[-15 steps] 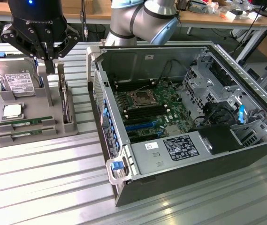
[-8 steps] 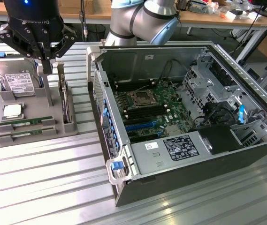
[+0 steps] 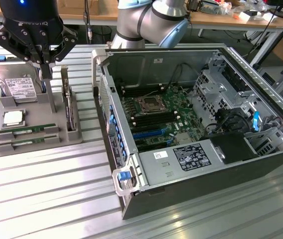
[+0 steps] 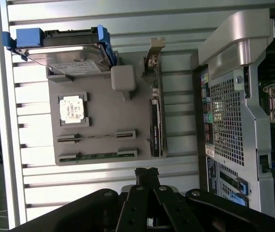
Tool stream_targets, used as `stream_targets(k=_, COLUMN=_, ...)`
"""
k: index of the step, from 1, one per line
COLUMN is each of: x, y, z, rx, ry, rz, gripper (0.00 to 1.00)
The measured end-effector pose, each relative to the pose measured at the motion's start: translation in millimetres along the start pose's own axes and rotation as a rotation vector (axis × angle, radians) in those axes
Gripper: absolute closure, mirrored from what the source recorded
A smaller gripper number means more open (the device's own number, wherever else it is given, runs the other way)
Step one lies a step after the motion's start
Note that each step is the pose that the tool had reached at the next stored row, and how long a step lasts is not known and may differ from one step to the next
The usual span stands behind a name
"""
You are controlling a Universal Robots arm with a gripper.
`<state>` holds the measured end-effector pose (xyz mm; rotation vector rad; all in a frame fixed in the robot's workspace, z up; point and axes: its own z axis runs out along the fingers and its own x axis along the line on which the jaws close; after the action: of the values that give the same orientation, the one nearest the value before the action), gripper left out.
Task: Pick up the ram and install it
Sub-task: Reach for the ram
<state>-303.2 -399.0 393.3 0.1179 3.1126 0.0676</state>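
Two ram sticks, long thin green boards, lie side by side in slots at the front of the grey holder tray [image 3: 56, 119]: one ram [image 3: 26, 130] and a second like it [image 3: 24, 141]. In the wrist view one ram [image 4: 98, 156] shows as a green strip, the other [image 4: 96, 137] as a thin line. My gripper [image 3: 43, 62] hangs shut above the back of the tray, near the hard drive, well above the sticks, with nothing between its fingers. Its black fingertips [image 4: 140, 173] press together in the wrist view.
On the tray also sit a silver hard drive [image 3: 17, 84], a square processor chip [image 3: 13, 118] and a card standing on edge [image 3: 69, 107]. To the exterior view's right lies the open computer case [image 3: 106, 74] with its motherboard [image 3: 156, 117]. All rest on a ribbed metal table [image 3: 42, 189].
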Motion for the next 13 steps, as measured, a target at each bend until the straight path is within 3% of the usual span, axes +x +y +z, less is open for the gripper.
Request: stream_targets(k=13, x=12.4, y=-0.9, z=-0.3, rx=0.0, ry=-0.0001, rz=0.0, gripper=0.89)
